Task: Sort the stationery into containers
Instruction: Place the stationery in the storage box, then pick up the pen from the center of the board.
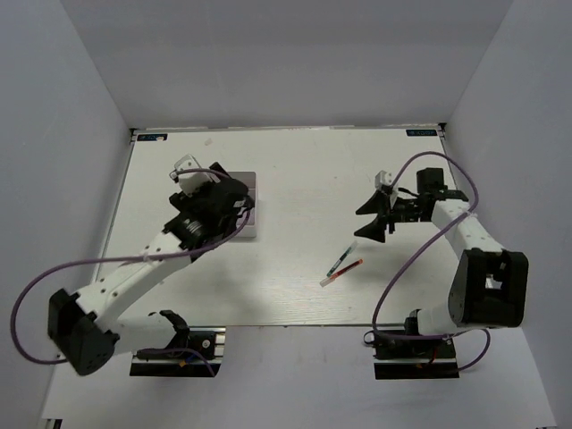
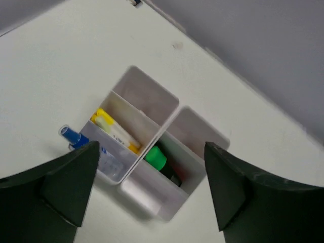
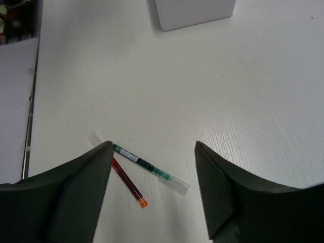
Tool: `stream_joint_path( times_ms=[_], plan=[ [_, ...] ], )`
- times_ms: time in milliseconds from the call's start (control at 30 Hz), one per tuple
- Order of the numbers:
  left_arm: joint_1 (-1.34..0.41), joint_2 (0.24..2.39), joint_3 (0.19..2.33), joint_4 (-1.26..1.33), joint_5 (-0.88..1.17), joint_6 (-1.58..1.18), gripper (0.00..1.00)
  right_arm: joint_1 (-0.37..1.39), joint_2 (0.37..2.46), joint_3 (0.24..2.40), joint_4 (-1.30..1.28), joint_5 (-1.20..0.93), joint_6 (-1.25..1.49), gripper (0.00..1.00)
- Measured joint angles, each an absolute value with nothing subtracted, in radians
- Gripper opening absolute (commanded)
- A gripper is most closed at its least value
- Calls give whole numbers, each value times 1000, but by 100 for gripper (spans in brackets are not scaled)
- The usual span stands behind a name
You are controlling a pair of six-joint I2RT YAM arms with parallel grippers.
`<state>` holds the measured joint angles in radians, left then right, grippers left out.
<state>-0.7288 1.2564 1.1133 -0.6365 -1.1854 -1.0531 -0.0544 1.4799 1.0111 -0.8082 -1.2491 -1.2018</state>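
Observation:
The white divided tray [image 2: 169, 109] lies below my left gripper [image 2: 149, 152], which is open and empty above it. In its compartments I see a green highlighter [image 2: 156, 158], a yellow-ended item [image 2: 117, 131] and a blue-capped clear tube [image 2: 83, 143]. In the top view the tray [image 1: 255, 210] is mostly hidden by the left arm. A green pen [image 3: 147, 164] and a red pen [image 3: 127, 183] lie in a V on the table, also in the top view [image 1: 341, 265]. My right gripper [image 3: 153, 147] is open and empty above them, and it shows in the top view [image 1: 371, 225].
A white box corner [image 3: 195, 12] shows at the top of the right wrist view. The table's left edge [image 3: 33, 91] runs nearby, with cables beyond it. Grey walls enclose the table on three sides.

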Motion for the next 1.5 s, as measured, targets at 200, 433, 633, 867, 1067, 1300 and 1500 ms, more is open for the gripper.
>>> stream_joint_path(
  times_ms=[200,433,633,867,1067,1300,1500],
  plan=[
    [-729,986,876,-287,-716,-597,100,111,1297,831,-392,-965,-883,90],
    [-729,1023,971,-295,-295,-407,100,175,1293,844,-368,-789,-1143,70],
    [-728,921,838,-339,-150,-355,100,238,1471,969,-633,-739,-1559,29],
    [-728,762,779,-391,-122,-305,100,333,1638,1085,-774,-679,-1747,30],
    [-720,720,767,-408,-119,-268,100,425,1654,1084,-842,-616,-1811,37],
    [-715,688,745,-427,-115,-250,100,487,1654,1066,-859,-540,-1817,39],
    [-715,672,743,-436,-109,-243,100,538,1654,1005,-859,-490,-1812,39]
  ],
)
